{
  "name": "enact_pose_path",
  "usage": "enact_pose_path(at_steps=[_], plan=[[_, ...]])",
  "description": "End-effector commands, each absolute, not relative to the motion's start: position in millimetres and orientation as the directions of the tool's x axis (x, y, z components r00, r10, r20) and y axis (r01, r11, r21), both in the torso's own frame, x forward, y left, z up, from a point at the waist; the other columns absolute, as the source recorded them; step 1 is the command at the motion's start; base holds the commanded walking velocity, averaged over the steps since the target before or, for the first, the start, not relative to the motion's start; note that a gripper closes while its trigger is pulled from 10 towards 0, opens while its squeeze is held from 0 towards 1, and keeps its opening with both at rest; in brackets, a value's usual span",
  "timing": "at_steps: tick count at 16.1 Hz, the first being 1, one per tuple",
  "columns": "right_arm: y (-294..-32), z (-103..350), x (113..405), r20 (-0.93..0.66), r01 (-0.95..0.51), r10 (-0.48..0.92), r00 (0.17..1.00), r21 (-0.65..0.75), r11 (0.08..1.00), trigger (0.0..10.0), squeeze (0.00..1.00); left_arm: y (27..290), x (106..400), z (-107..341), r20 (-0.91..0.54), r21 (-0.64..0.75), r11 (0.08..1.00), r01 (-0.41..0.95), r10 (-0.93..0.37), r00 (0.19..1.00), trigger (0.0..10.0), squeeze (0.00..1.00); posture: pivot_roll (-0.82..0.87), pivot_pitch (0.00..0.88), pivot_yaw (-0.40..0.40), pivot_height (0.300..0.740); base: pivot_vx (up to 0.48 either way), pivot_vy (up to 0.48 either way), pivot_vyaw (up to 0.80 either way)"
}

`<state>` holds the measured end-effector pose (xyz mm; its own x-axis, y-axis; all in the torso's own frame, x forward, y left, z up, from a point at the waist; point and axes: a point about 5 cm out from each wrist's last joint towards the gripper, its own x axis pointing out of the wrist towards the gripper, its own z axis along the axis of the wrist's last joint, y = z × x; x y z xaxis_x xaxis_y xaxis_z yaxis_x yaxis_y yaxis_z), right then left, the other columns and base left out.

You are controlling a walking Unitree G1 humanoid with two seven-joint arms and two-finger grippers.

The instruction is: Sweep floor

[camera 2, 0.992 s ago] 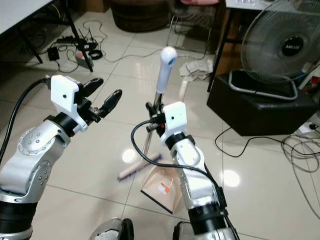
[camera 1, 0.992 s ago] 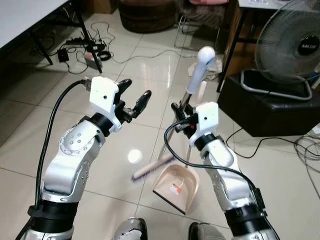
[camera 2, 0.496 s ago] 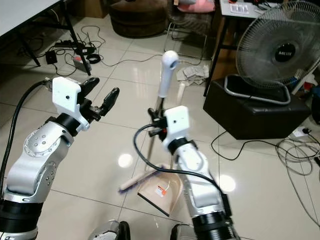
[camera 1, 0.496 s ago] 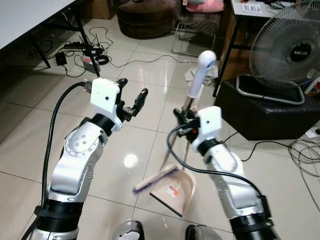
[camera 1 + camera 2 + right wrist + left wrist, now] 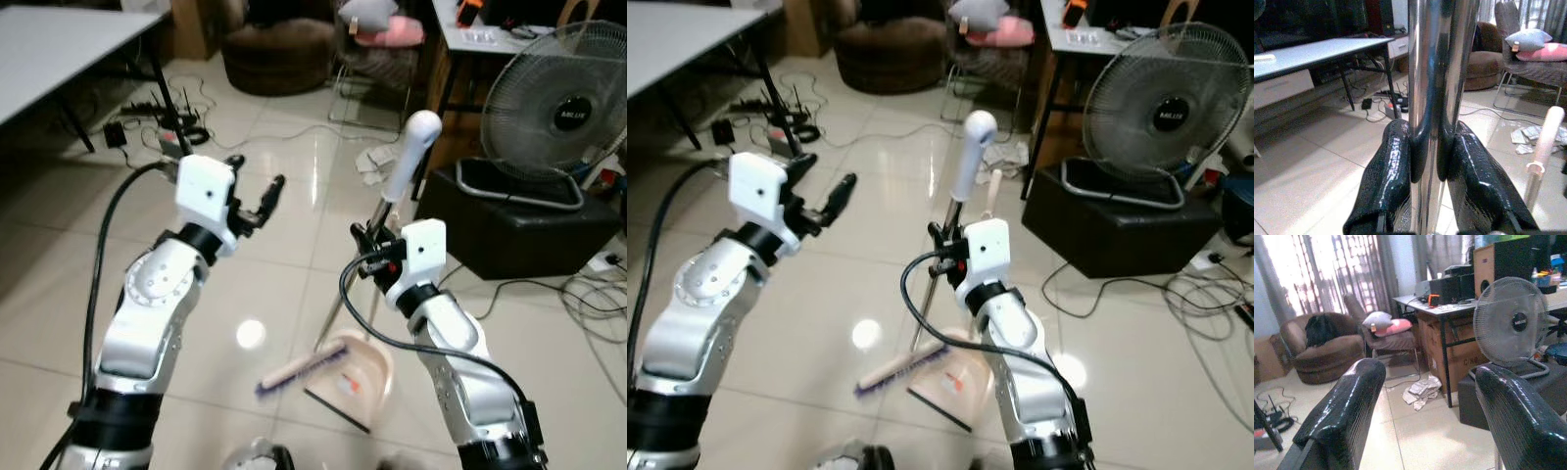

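Observation:
My right gripper (image 5: 366, 241) is shut on the chrome pole (image 5: 1432, 73) of a broom, just below its white grip (image 5: 411, 155). The pole slants down to the broom head (image 5: 292, 373), whose purple bristles rest on the tiled floor. A beige dustpan (image 5: 361, 380) lies right beside the head, and its pale upright handle (image 5: 990, 189) rises behind my right wrist. My left gripper (image 5: 257, 187) is held up to the left, open, with nothing between its fingers (image 5: 1347, 406).
A standing fan (image 5: 556, 110) sits on a black box (image 5: 509, 223) at the right, with cables (image 5: 598, 299) on the floor around it. Crumpled paper (image 5: 377, 159) lies ahead. A table (image 5: 59, 44) with cords (image 5: 162, 132) under it stands at the left, armchairs behind.
The camera has tilted up and shows more of the room. My right gripper keeps its hold on the broom pole, and the left stays raised and open.

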<state>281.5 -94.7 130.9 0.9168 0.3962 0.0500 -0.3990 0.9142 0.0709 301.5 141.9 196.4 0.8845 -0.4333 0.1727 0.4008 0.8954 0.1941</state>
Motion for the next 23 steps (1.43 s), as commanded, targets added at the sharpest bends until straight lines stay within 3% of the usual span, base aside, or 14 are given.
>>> enact_pose_path(at_steps=[1, 4, 7, 10, 13, 16, 17, 18, 23], plan=[[-98.8, 140.9, 283.0, 0.091, -0.381, 0.374, 0.923, 0.075, 0.921, 10.0, 0.0, 143.3, 303.3, 196.2, 0.164, 0.213, 0.89, 0.404, -0.44, 0.883, 10.0, 0.0, -0.05, 0.041, 0.058, 0.74, 0.0, 0.45, -0.57], [-100.8, 141.1, 282.9, 0.094, -0.365, 0.358, 0.929, 0.076, 0.928, 10.0, 0.0, 135.8, 304.1, 196.2, 0.156, 0.234, 0.87, 0.433, -0.473, 0.867, 10.0, 0.0, -0.05, 0.038, 0.074, 0.74, 0.0, 0.413, -0.57], [-101.9, 142.3, 283.7, 0.098, -0.352, 0.345, 0.933, 0.06, 0.934, 10.0, 0.0, 126.0, 303.4, 196.5, 0.162, 0.291, 0.846, 0.447, -0.503, 0.849, 10.0, 0.0, -0.06, 0.038, 0.078, 0.74, 0.0, -0.32, -0.19], [-101.8, 144.2, 284.4, 0.101, -0.359, 0.353, 0.93, 0.042, 0.933, 10.0, 0.0, 126.1, 306.1, 197.1, 0.173, 0.266, 0.863, 0.43, -0.481, 0.859, 10.0, 0.0, -0.06, 0.04, 0.074, 0.74, 0.0, -0.48, 0.0], [-102.8, 145.0, 285.5, 0.1, -0.364, 0.362, 0.927, 0.005, 0.931, 10.0, 0.0, 127.2, 308.3, 203.9, 0.19, 0.246, 0.873, 0.422, -0.47, 0.862, 10.0, 0.0, -0.05, 0.043, 0.07, 0.74, 0.0, 0.0, 0.0], [-102.5, 145.5, 285.4, 0.101, -0.369, 0.367, 0.925, -0.003, 0.929, 10.0, 0.0, 120.6, 307.0, 217.9, 0.237, 0.203, 0.843, 0.498, -0.536, 0.811, 10.0, 0.0, -0.05, 0.043, 0.062, 0.74, 0.0, 0.0, 0.0], [-100.7, 146.2, 285.4, 0.104, -0.381, 0.379, 0.919, -0.004, 0.925, 10.0, 0.0, 116.2, 305.3, 225.7, 0.271, 0.118, 0.826, 0.551, -0.56, 0.783, 10.0, 0.0, -0.06, 0.043, 0.061, 0.74, 0.0, 0.0, 0.0], [-97.7, 146.5, 285.5, 0.103, -0.399, 0.398, 0.911, -0.013, 0.917, 10.0, 0.0, 110.7, 303.1, 234.4, 0.311, 0.039, 0.795, 0.606, -0.586, 0.748, 10.0, 1.0, -0.06, 0.042, 0.061, 0.74, 0.0, 0.0, 0.0], [-84.0, 143.4, 286.1, 0.083, -0.465, 0.468, 0.88, -0.052, 0.884, 10.0, 0.0, 96.6, 297.1, 240.4, 0.313, 0.05, 0.7, 0.713, -0.689, 0.654, 10.0, 1.0, -0.05, 0.029, 0.053, 0.74, 0.0, 0.0, 0.0]])
